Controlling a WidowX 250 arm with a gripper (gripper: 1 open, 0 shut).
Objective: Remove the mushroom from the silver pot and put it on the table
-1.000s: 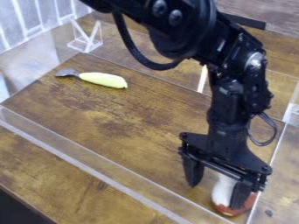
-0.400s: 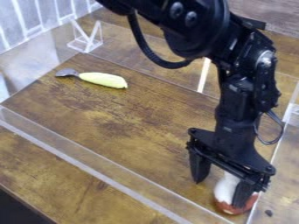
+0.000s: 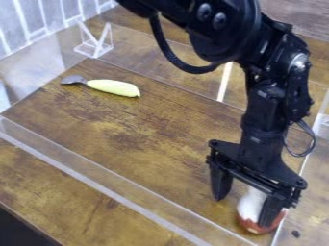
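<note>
I see the gripper (image 3: pixel 259 206) open, pointing down, straddling the mushroom (image 3: pixel 257 217), which lies on the bench (image 3: pixel 115 135) at lower right. Against a second ago, the arm has shifted to the right, the mushroom slightly with it; placement looks complete, withdrawal remaining.

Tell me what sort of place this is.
Probably a robot test bench, not a home: a black robot arm works a wood-plank table fenced by clear plastic strips, with a toy mushroom and a yellow-handled utensil.
</note>
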